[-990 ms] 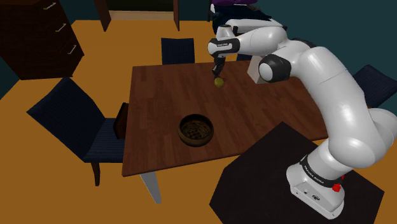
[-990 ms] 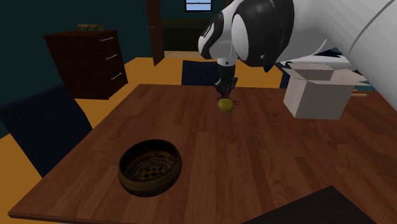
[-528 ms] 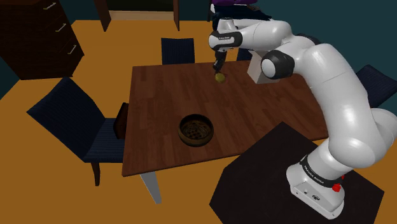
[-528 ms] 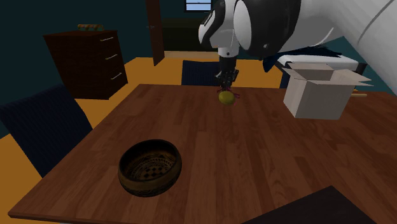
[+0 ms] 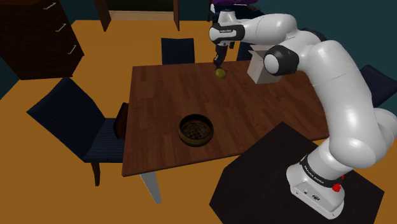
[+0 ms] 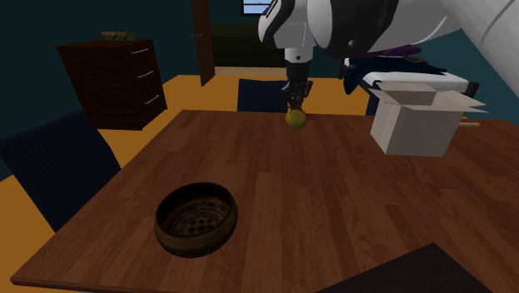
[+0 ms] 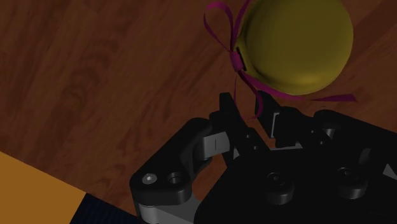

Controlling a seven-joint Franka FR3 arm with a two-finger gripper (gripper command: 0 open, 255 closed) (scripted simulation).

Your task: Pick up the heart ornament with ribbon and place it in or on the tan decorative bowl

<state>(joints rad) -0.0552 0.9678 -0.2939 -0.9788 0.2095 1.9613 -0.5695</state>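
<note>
My white arm (image 5: 340, 102) rises from its black stand (image 5: 267, 175) at the shoulder view's lower right, bends at the elbow and stretches up and left across the wooden table (image 5: 159, 127), wrist turned down over the far end. Beside the wrist stands an open cardboard box (image 6: 414, 123). Near the table's front edge, well apart from my hand, sits the brown decorative bowl (image 5: 196, 130), upright with nothing in it. The second exterior view shows the chequered pattern inside the bowl (image 6: 196, 218), which the shoulder view leaves dim. My gripper (image 5: 218, 62) points straight down, and the olive-gold heart ornament (image 5: 220, 73) hangs just below its tips, over the wood. From across the table the gripper (image 6: 296, 101) and ornament (image 6: 294, 119) look like one dark stem and a ball. The wrist view shows that my gripper (image 7: 245, 102) is pinched on the ornament's (image 7: 296, 44) magenta ribbon (image 7: 238, 60), the body itself hanging beyond the fingertips.
</note>
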